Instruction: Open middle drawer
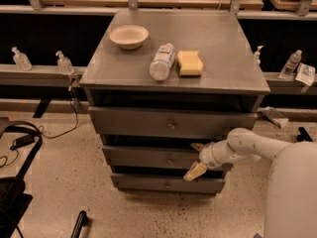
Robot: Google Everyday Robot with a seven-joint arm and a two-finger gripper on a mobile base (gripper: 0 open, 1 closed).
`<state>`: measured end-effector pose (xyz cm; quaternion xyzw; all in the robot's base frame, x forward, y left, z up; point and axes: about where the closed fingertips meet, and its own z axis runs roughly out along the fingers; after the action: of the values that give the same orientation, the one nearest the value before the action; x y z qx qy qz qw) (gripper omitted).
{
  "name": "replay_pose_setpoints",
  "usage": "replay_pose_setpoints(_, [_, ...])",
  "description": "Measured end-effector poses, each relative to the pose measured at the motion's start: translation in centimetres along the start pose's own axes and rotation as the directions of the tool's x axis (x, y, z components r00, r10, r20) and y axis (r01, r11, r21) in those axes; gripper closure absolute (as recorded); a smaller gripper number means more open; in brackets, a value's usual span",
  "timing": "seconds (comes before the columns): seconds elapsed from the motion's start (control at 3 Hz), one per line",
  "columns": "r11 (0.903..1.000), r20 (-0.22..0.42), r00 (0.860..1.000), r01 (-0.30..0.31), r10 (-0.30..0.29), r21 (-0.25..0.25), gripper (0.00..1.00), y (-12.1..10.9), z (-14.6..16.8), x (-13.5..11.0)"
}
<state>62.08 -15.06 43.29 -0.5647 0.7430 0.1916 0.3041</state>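
Note:
The grey cabinet has three stacked drawers. The middle drawer has a long flat front and a small round knob at its centre. It sticks out a little further than the top drawer, with a dark gap above it. My gripper reaches in from the right on a white arm and sits at the drawer front just right of the knob. One tan fingertip hangs below the front's lower edge and the other shows at its upper edge, so the gripper is open. The bottom drawer lies beneath.
On the cabinet top stand a white bowl, a lying plastic bottle and a yellow sponge. Small bottles line the ledge at left and right. Black cables and a dark frame occupy the floor at left.

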Motion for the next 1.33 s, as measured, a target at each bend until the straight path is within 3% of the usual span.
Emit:
replay_pose_setpoints(0.67, [0.9999, 0.045, 0.999, 0.004, -0.004, -0.016, 0.23, 2.1, -0.4, -0.7])
replay_pose_setpoints(1.0, [0.9991, 0.058, 0.998, -0.007, 0.01, -0.041, 0.22, 3.4, -0.3, -0.5])
replay_pose_setpoints(1.33, [0.9991, 0.059, 0.998, -0.007, 0.01, -0.041, 0.23, 3.4, -0.5, -0.7])
